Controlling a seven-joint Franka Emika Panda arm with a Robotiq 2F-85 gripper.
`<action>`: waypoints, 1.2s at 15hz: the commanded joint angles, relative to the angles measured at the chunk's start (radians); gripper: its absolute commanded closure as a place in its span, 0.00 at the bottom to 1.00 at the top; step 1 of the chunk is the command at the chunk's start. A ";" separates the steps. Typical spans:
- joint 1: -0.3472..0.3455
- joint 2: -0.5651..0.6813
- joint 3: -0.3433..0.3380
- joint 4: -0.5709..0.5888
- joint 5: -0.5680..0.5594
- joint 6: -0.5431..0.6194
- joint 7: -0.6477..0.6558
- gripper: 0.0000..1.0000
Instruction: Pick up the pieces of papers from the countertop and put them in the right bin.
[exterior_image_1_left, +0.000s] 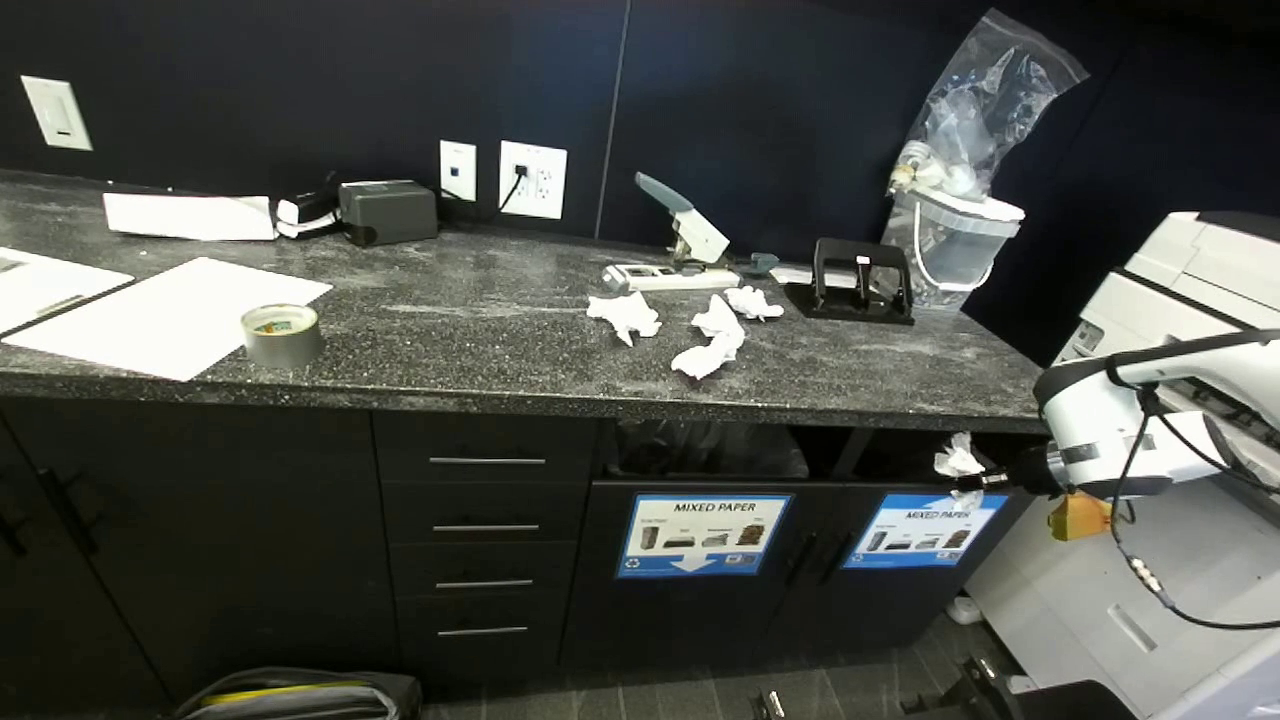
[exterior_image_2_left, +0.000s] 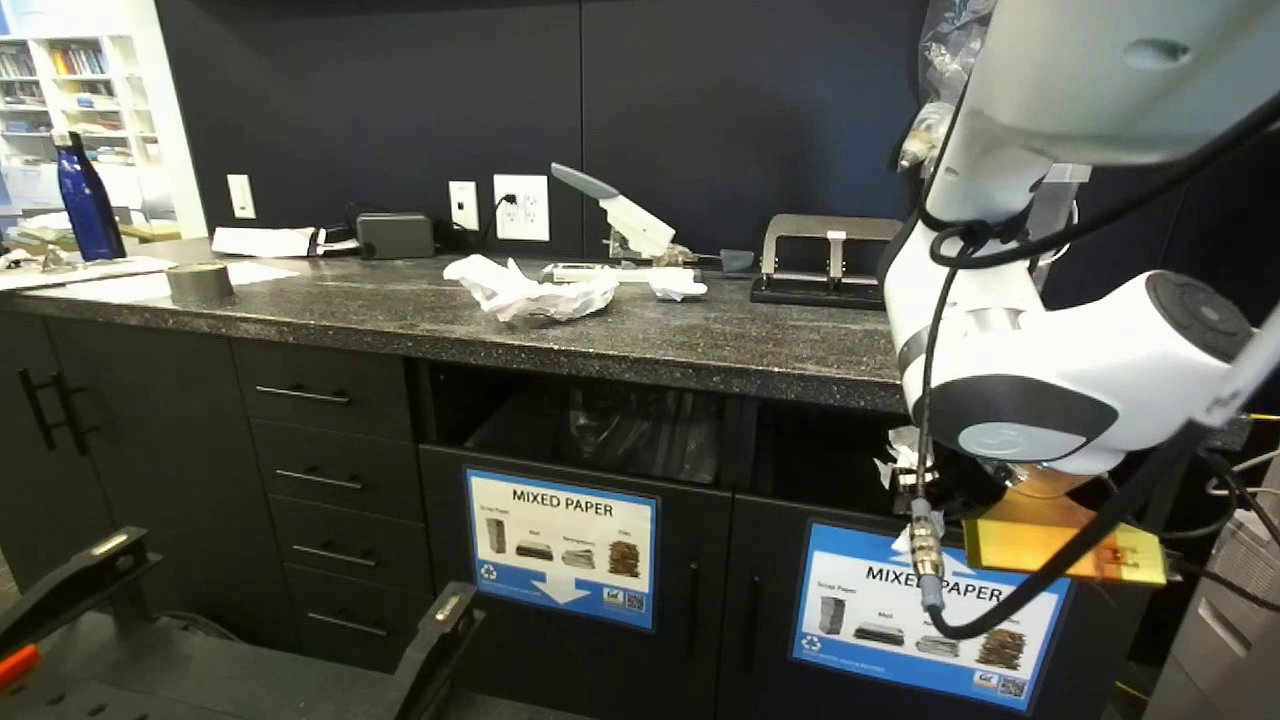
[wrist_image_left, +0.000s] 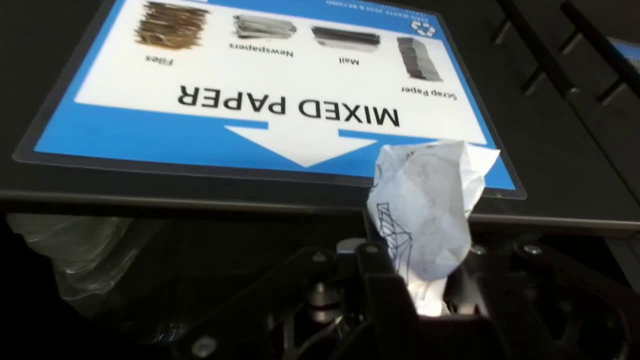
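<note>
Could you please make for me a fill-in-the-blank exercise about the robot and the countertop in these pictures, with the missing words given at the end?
The gripper holds a crumpled paper whose colour is ____.
Under the countertop, the stacked drawers number ____.
In both exterior views, the tape roll appears to the ____ of the paper scraps.
Both signs are headed "MIXED ____".
Missing words: white; four; left; PAPER.

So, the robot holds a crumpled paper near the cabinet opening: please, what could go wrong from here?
If the hand lets go here, the crumpled paper might fall to the floor, since in the wrist view part of it shows in front of the right MIXED PAPER sign.
Also, the hand is lower than the front edge of the countertop, so lifting it could perhaps bump that edge.
</note>
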 joint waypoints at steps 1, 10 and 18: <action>-0.032 0.126 0.112 0.122 -0.036 0.023 -0.004 0.87; -0.204 0.347 0.370 0.170 -0.157 0.115 -0.048 0.87; -0.155 0.319 0.375 0.123 -0.069 0.211 -0.130 0.87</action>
